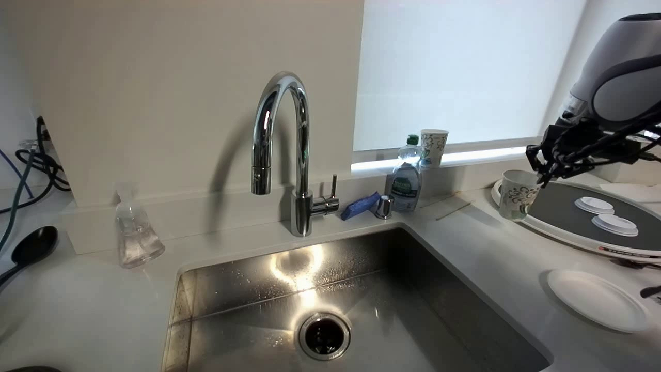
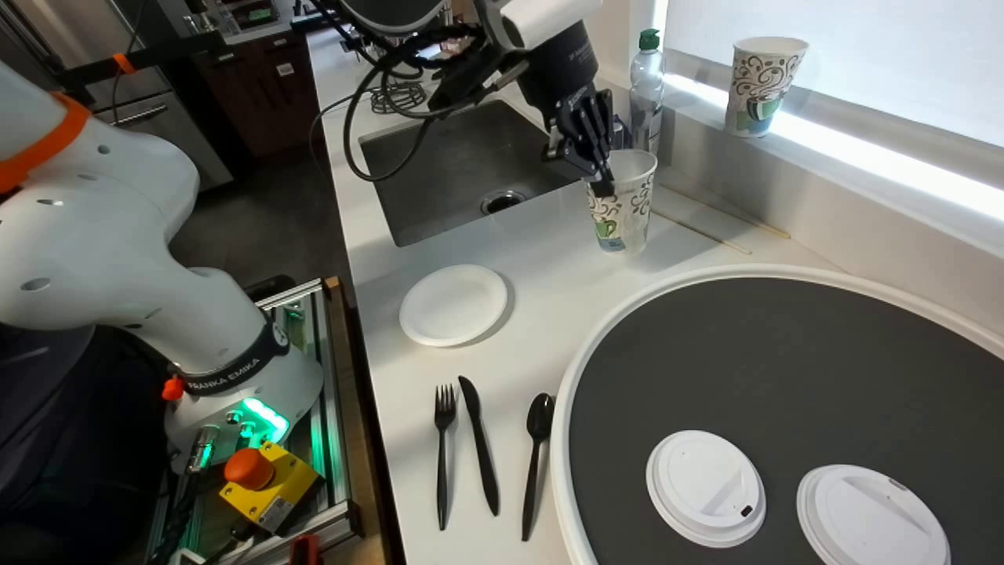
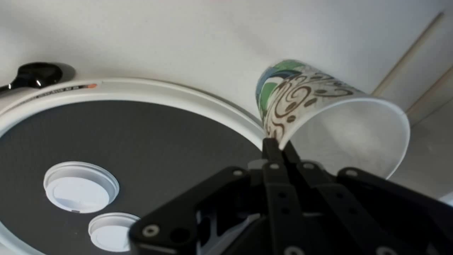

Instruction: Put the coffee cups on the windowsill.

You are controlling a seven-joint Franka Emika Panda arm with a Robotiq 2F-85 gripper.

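One patterned off-white paper cup [image 1: 434, 148] stands upright on the windowsill [image 1: 483, 156], beside the soap bottle. This cup [image 2: 762, 88] and the pale windowsill [image 2: 878, 166] also show in an exterior view. My gripper [image 2: 602, 179] is shut on the rim of the second cup [image 2: 622, 220], with one finger inside and one outside. The held cup [image 1: 518, 196] is nearly upright, low over the counter by the turntable's edge; I cannot tell whether its base touches. In the wrist view the fingertips [image 3: 277, 144] pinch the near rim of the held cup [image 3: 300, 95].
A round grey turntable [image 2: 773, 353] with two white lids [image 2: 706, 488] lies beside the held cup. A white plate [image 2: 453, 304], black cutlery [image 2: 480, 447] and thin wooden sticks [image 2: 702, 230] lie on the counter. The soap bottle [image 1: 406, 178], tap [image 1: 302, 155] and sink [image 1: 423, 289] are nearby.
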